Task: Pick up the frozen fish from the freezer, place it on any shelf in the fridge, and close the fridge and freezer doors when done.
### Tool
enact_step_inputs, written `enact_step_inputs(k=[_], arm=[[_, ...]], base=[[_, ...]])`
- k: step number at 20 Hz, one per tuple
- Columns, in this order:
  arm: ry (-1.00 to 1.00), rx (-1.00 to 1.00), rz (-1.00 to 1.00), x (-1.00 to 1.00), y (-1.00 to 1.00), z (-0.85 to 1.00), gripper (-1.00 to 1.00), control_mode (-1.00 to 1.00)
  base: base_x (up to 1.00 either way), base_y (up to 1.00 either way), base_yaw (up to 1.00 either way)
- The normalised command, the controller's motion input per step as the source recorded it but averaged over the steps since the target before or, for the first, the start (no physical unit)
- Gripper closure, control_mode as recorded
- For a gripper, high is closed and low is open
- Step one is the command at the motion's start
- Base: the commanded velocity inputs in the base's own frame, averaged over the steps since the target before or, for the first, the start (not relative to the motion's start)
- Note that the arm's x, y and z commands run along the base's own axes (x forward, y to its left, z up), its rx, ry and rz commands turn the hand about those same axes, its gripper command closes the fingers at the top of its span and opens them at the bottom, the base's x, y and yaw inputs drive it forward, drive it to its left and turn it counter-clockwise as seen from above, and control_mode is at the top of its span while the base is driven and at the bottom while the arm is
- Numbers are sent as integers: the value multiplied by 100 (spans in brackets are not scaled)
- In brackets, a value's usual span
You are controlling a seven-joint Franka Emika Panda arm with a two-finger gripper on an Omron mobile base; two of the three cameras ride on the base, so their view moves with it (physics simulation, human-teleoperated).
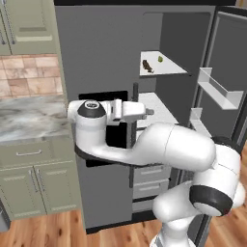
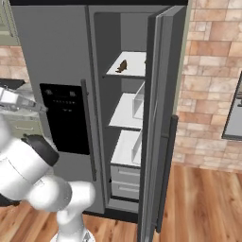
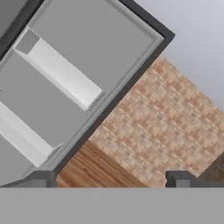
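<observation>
- Holding the tool (image 3: pixel 111 178) spread wide, with nothing between its fingertips (image 3: pixel 43 177).
- Hovering the tool (image 1: pixel 147 112) at about dispenser height, in front of the seam between the two halves of the appliance and pointing toward the fridge (image 1: pixel 169 34) side.
- Seeing the frozen fish (image 1: pixel 147 66) lying on the shelf (image 1: pixel 174 70), the highest white board inside the fridge, toward its front left part and well above the tool.
- Catching the same frozen fish (image 2: pixel 122 66) from the right base view, dark against the white shelf (image 2: pixel 136 61).
- Noting a tiny green ball (image 1: pixel 160 59) on the same board, just behind and to the right of the fish, apart from it.
- Finding the freezer door (image 2: pixel 52 52) shut, its black dispenser panel (image 2: pixel 66 118) facing out and its dark bar handle (image 2: pixel 87 127) running down its right edge.
- Finding the fridge door (image 1: pixel 226 58) standing open to the right, with pale grey bins (image 1: pixel 219 92) on its inner face.
- Looking along the tool in the hand view at that inner face tilted on a diagonal, two pale bins (image 3: pixel 61 70) across it, with a brick wall (image 3: pixel 166 118) and wooden floor (image 3: pixel 96 168) beyond the door's edge.
- Passing a marble surface (image 1: pixel 29 118) to the left of the appliance.
</observation>
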Motion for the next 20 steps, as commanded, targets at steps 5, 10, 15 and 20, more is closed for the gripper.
enact_step_inputs(k=[5,10,15,20], arm=[[-5,6,23,-49,-41,14,-100,-100],[-4,8,28,-34,-64,19,-100,-100],[-8,10,28,-32,-91,18,-100,-100],[-11,9,22,-46,-100,26,-100,-100]], base=[[0,0,0],[0,0,0],[0,0,0],[0,0,0]])
